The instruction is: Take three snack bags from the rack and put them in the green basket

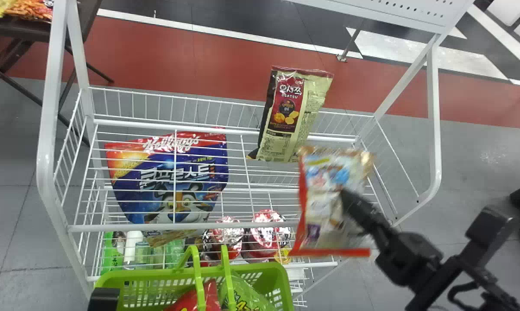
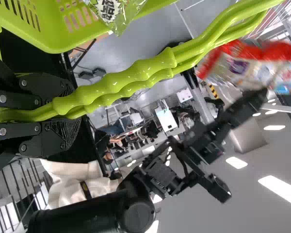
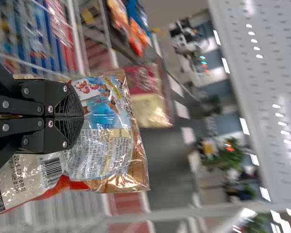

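Observation:
In the head view my right gripper (image 1: 350, 201) is at the rack's right side, shut on a red-edged snack bag (image 1: 322, 198). The right wrist view has the gripper (image 3: 82, 117) pinching the bag (image 3: 111, 145). At the bottom left, my left gripper (image 1: 104, 299) is beside the green basket (image 1: 270, 273); in the left wrist view that gripper (image 2: 70, 110) is shut around the basket's handles (image 2: 131, 80). A red bag (image 1: 206, 298) and a green bag (image 1: 247, 296) lie in the basket. An Osatsu snack bag (image 1: 292, 114) stands on the rack (image 1: 134, 125).
A large blue cereal bag (image 1: 169, 181) occupies the rack's left side behind white wires. Cups (image 1: 266, 237) and bottles (image 1: 134, 250) are on a lower level, behind the basket. The rack's white side posts (image 1: 48, 129) rise at left and right, with a perforated panel (image 1: 398, 13) above.

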